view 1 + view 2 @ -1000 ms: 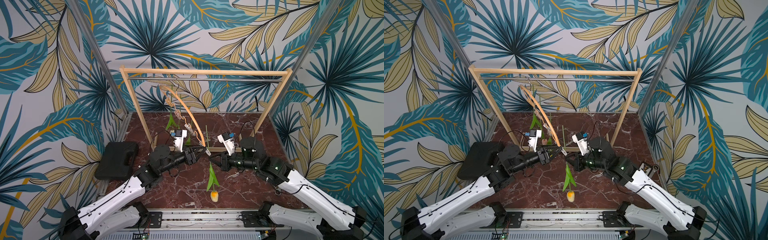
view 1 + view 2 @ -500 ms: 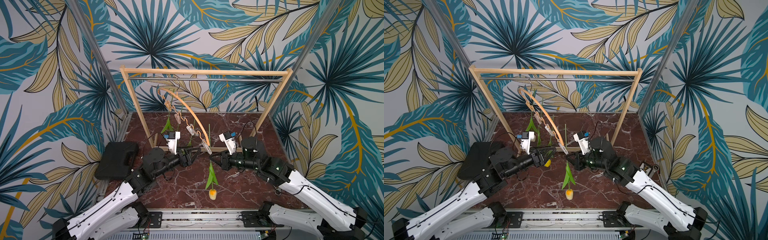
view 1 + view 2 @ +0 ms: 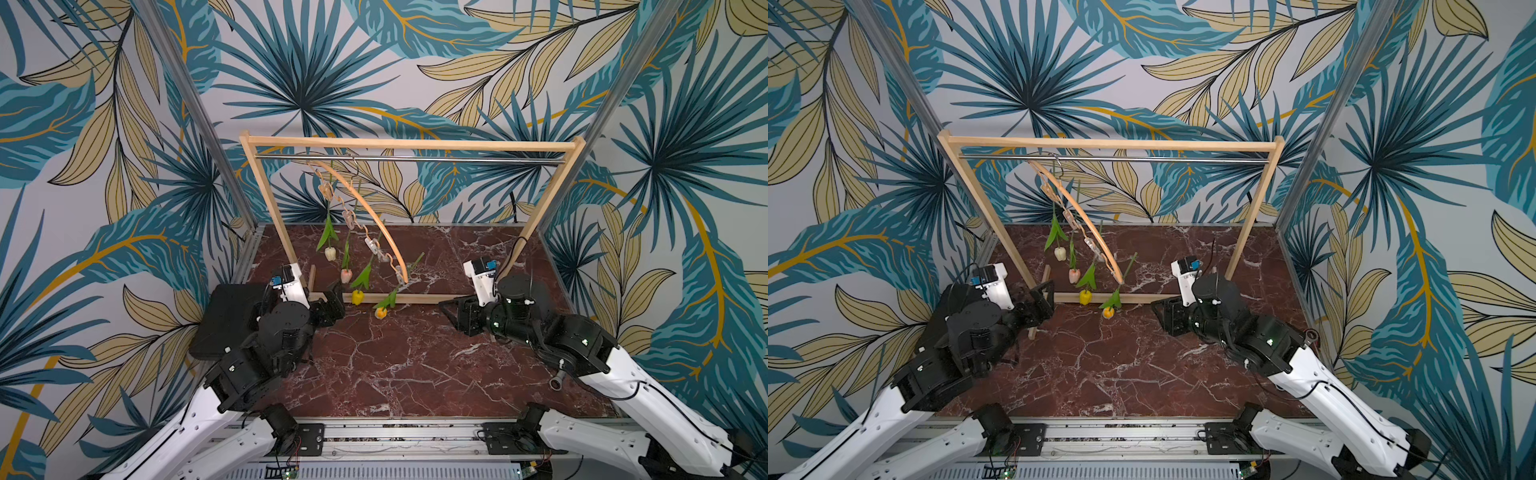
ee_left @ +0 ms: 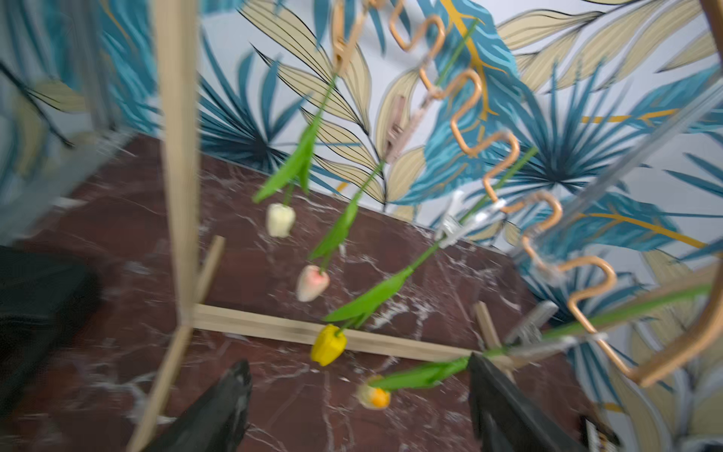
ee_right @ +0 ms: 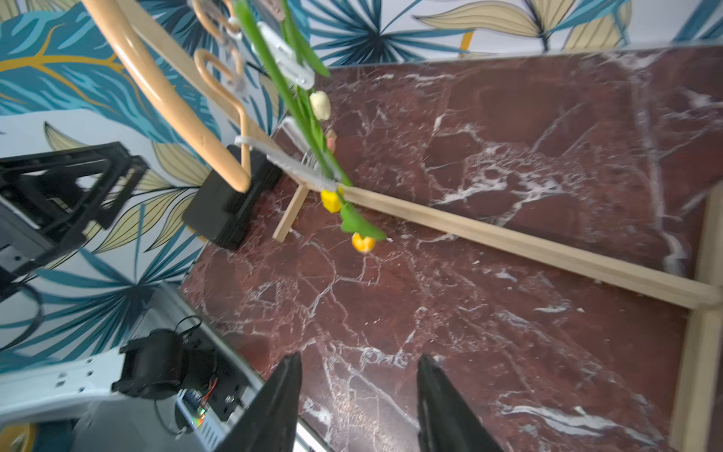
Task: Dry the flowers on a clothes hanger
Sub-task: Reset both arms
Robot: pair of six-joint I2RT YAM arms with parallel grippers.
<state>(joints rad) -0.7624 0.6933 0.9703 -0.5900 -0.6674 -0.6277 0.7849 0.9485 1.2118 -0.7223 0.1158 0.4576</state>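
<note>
The clothes hanger [image 3: 376, 216] [image 3: 1090, 226] hangs by its hook from the rack's rod, turned edge-on and slanting down toward me. Clipped head-down along its wavy bar [image 4: 469, 86] are the flowers: cream-white [image 3: 330, 253], pink [image 3: 346, 275], yellow [image 3: 357, 297] and yellow-orange [image 3: 380, 312] tulips. My left gripper [image 3: 332, 303] [image 4: 358, 362] is open and empty, just left of the lowest tulips. My right gripper [image 3: 451, 316] [image 5: 359, 357] is open and empty too, well to the right of the hanger's low end [image 5: 234, 176].
The wooden rack frame [image 3: 407, 144] with its metal rod spans the back of the marble table [image 3: 395, 365]; its base bar [image 3: 419, 297] runs between my grippers. A black case [image 3: 224, 316] lies at the left edge beside my left arm.
Both grippers opened and drew back from the hanger. The right one let go of the yellow-orange tulip, which now hangs from a clothespin. The hanger swung back under the rod.
</note>
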